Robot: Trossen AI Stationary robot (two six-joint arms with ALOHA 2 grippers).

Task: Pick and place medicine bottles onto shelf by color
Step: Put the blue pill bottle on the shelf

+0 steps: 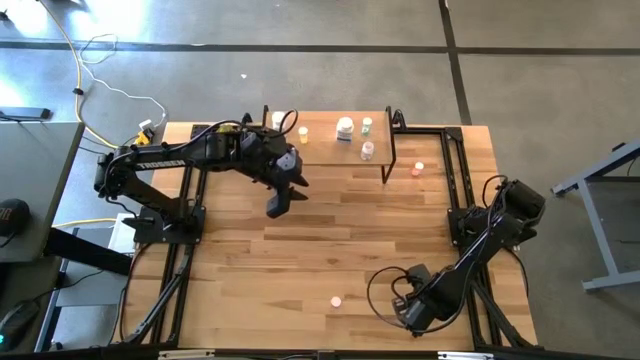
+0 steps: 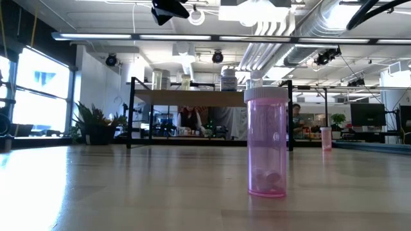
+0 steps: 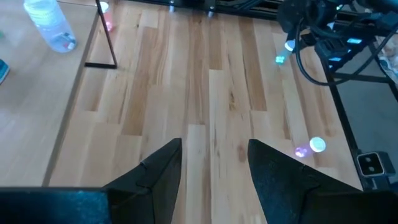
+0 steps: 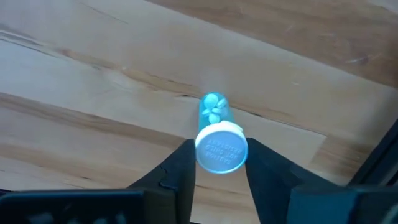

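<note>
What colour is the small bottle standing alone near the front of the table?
Pink: a small clear-pink plastic bottle with a white cap, seen best in the low view.

I'm looking into a large open lab or industrial workshop space, not a home. From the low view, exposed silver ventilation ducts (image 2: 276, 25) and pipes run across a bare ceiling at about 1 o'clock, with strip lights (image 2: 96, 36) toward 11 o'clock. Tall windows (image 2: 38, 86) fill the 9 o'clock side, with a leafy potted plant (image 2: 96, 122) beside them. A monitor (image 2: 367, 115) stands at 3 o'clock. From above, I see a polished concrete floor (image 1: 350, 60) around the slatted wooden table (image 1: 340, 240), and a yellow cable (image 1: 80, 80) trailing at 10 o'clock
</note>
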